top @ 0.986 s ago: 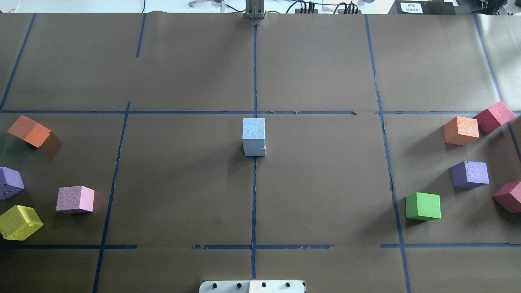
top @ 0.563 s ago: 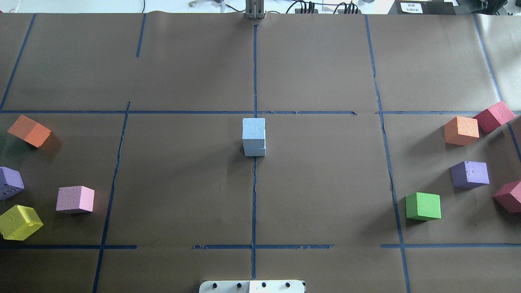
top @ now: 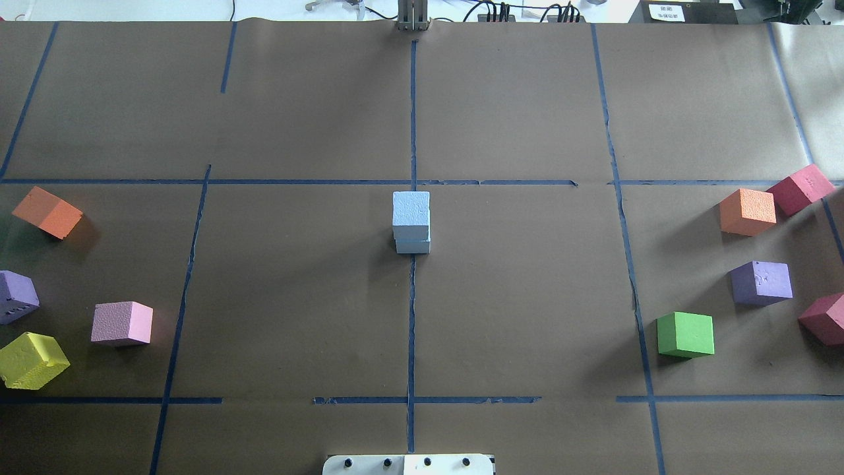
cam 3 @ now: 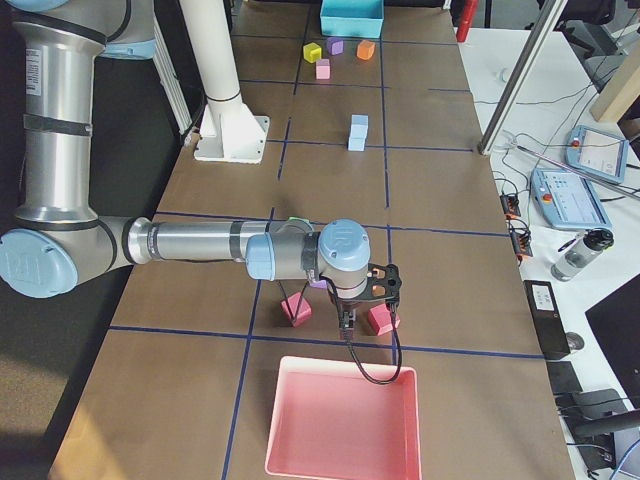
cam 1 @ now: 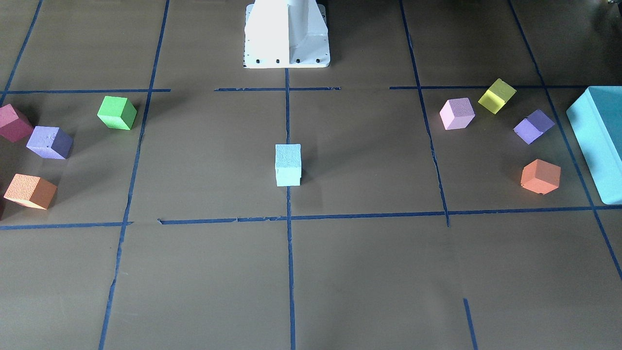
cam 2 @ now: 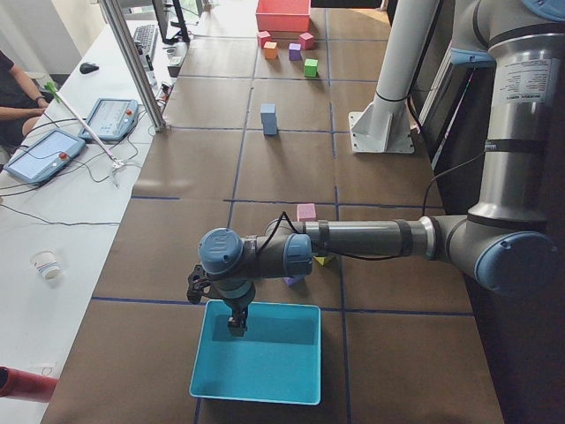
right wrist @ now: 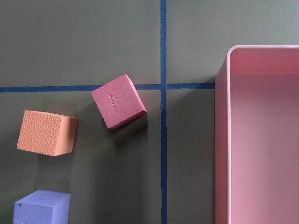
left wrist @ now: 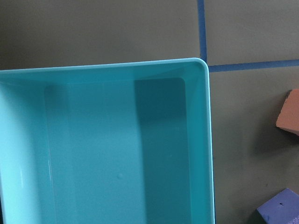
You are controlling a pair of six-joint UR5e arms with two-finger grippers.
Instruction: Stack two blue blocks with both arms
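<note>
Two pale blue blocks stand stacked at the table's centre on the blue tape line: the rough one (top: 411, 210) sits on the smoother one (top: 413, 247). The stack also shows in the front view (cam 1: 288, 164) and in both side views (cam 2: 268, 118) (cam 3: 357, 132). No gripper is near it. My left gripper (cam 2: 237, 329) hangs over the teal box (cam 2: 256, 362) at the table's left end. My right gripper (cam 3: 345, 325) hangs near the pink tray (cam 3: 345, 420) at the right end. Both show only in side views, so I cannot tell if they are open or shut.
On my left side lie orange (top: 47, 212), purple (top: 16, 296), pink (top: 122, 323) and yellow (top: 31, 359) cubes. On my right side lie orange (top: 747, 212), red (top: 800, 189), purple (top: 761, 282), green (top: 686, 334) and red (top: 824, 318) cubes. The white pedestal (cam 1: 286, 34) stands on my side of the stack.
</note>
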